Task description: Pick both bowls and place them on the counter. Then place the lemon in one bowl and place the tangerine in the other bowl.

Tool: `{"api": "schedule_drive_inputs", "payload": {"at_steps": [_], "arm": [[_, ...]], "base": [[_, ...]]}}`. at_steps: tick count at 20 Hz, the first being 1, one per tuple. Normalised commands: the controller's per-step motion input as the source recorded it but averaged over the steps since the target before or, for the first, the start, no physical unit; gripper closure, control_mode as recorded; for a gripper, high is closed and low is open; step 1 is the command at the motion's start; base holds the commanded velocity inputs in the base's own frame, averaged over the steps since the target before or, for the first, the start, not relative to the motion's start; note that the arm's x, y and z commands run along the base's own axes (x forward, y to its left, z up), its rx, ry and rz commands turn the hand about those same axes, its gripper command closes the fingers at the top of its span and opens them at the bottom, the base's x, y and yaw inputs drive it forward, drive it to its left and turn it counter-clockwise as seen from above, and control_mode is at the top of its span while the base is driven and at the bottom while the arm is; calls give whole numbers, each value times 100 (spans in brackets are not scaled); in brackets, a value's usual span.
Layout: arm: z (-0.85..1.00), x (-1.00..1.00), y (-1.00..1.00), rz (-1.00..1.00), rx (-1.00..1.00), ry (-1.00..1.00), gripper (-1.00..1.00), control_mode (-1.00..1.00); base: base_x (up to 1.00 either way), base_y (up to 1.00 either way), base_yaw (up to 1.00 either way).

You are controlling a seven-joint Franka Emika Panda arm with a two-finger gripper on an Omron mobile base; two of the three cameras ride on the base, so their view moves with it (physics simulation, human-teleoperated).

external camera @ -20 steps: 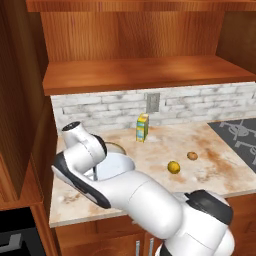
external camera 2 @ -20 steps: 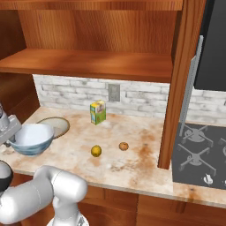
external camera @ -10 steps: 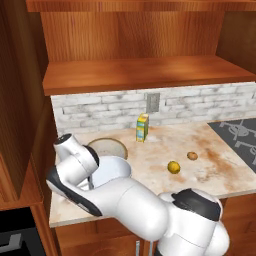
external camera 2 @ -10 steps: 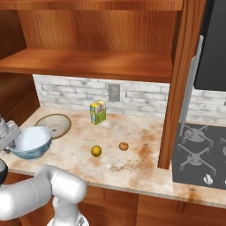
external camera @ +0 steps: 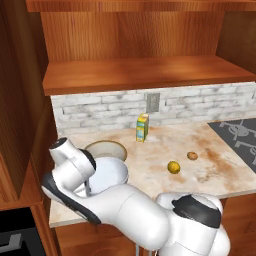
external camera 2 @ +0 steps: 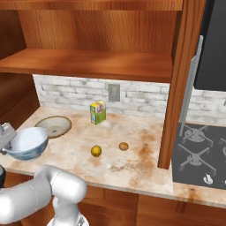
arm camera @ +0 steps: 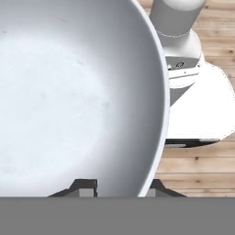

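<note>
Deep white bowl (external camera 2: 27, 143), blue-patterned outside

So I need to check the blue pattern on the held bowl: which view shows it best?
The right base view: the deep bowl shows its patterned outside. The left base view and hand view show its white inside.

white bowl (external camera 2: 27, 143), blue-patterned outside

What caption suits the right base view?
Gripper holds the white bowl at the counter edge; lemon waits.
</note>
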Motion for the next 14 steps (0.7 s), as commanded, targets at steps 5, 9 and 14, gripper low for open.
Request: {"api": "schedule_drive_inputs", "payload": {"at_steps": [5, 9, 14], "arm": [[-8, -29, 31, -6, 0, -9, 100, -100], [-20, -4, 25, -4, 6, -7, 100, -100], [-21, 2, 20, 0, 9, -4, 100, -100]], "base": [[0, 0, 0], [0, 0, 0], [0, 0, 0]]}}
